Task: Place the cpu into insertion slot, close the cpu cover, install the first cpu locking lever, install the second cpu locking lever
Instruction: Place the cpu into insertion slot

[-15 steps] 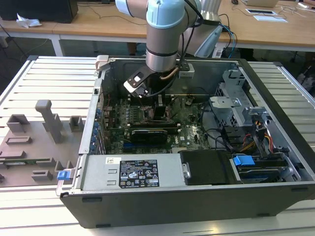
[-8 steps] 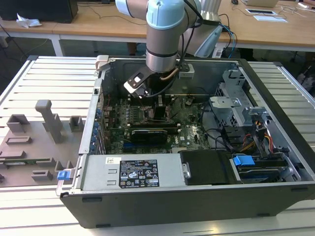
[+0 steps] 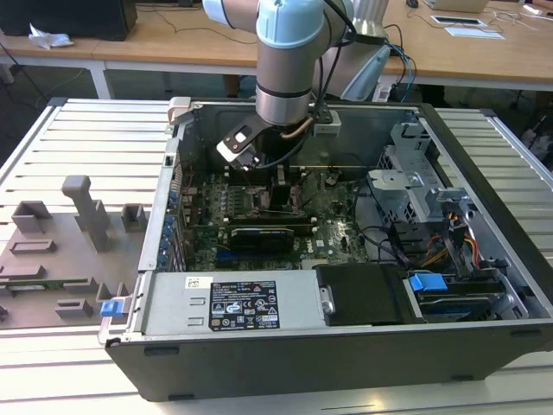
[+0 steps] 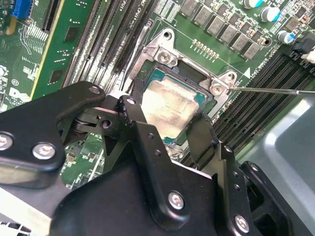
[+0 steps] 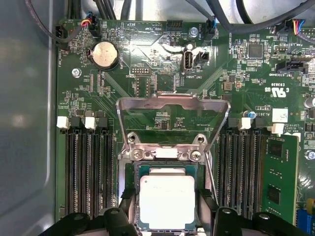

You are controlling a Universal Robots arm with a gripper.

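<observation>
The pincer [image 4: 168,114] is open around the cpu [image 5: 167,199], right at the insertion slot [image 4: 150,73], with the cpu cover [image 5: 172,102] standing open. I reckon it's calling for a level, square seating, no forcing.

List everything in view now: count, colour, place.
flat square silver-topped cpu: one, in the insertion slot
square black metal-rimmed insertion slot: one, mid-board
thin silver-grey metal-frame cpu cover: one, swung open beside the slot
long black memory slots: two banks, flanking the slot
round silver coin cell: one, beyond the cover
green motherboard: one, inside the case
dark open computer case: one, on the table
silver power supply box: one, along one case wall
grey moulded holder tray: one, exterior view's left of the case
pale slatted table: one, under the case
silver and light-blue robot arm: one, reaching into the case
black gripper: one, at the cpu
</observation>
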